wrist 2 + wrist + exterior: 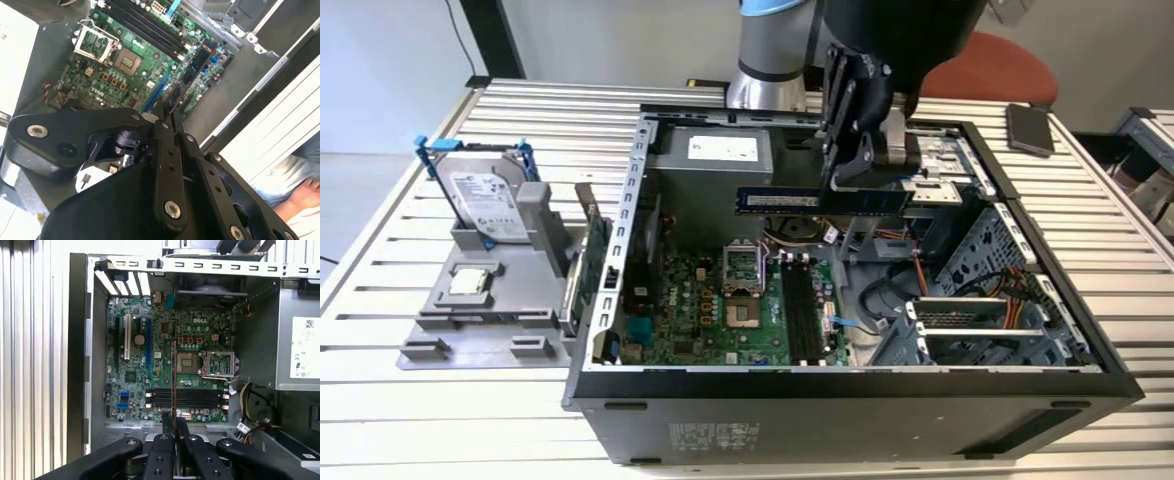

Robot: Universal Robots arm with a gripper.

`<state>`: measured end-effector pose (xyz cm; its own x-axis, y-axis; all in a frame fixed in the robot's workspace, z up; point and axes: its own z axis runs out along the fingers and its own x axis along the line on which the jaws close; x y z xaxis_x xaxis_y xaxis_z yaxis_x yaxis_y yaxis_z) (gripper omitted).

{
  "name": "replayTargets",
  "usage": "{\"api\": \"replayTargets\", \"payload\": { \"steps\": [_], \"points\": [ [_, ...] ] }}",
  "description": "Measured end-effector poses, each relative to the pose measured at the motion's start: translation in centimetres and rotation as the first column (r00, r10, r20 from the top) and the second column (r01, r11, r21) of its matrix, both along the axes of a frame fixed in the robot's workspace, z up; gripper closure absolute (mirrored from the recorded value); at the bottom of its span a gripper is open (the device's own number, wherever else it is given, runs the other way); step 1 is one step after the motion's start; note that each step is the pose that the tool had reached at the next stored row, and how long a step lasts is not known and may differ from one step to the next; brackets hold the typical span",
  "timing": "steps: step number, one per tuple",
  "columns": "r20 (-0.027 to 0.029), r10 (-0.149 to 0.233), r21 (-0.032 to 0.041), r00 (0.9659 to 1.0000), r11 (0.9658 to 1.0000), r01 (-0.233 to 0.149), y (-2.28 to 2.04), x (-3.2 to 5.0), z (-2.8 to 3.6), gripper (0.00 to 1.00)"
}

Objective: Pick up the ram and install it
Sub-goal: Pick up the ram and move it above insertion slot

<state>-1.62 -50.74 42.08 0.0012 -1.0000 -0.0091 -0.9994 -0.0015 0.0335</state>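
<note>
My gripper (843, 183) is shut on the ram (781, 201), a long dark-blue stick with black chips. It holds the ram level in the air above the open computer case (854, 385). The ram hangs over the back part of the green motherboard (680, 310), above and apart from the black memory slots (801, 310). In both wrist views the ram shows edge-on, a thin strip (173, 380) (192, 70) coming out from between the black fingers (164, 426) (161, 112). In the first wrist view it lies crosswise to the memory slots (187, 397).
The empty processor socket (740, 270) sits beside the slots. At the exterior view's left, a grey fixture (494, 330) holds a hard drive (487, 200), a silver processor chip (467, 282) and a green card (594, 255). Cables (894, 290) and drive cages (974, 320) crowd the case's right.
</note>
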Motion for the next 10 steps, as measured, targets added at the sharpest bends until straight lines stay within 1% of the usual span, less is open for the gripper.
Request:
{"api": "replayTargets", "payload": {
  "steps": [3,5,8,10],
  "points": [
    [0.0,0.0,0.0001,1.0,1.0,0.0,0.13,0.35,0.0,1.0],
    [0.0,0.0,0.0001,1.0,1.0,0.0,0.31,0.55,0.0,1.0],
    [0.0,0.0,0.0,1.0,1.0,0.0,0.71,0.69,0.0,1.0],
    [0.0,0.0,0.0001,1.0,1.0,0.0,1.1,0.79,0.0,1.0]
  ]
}}
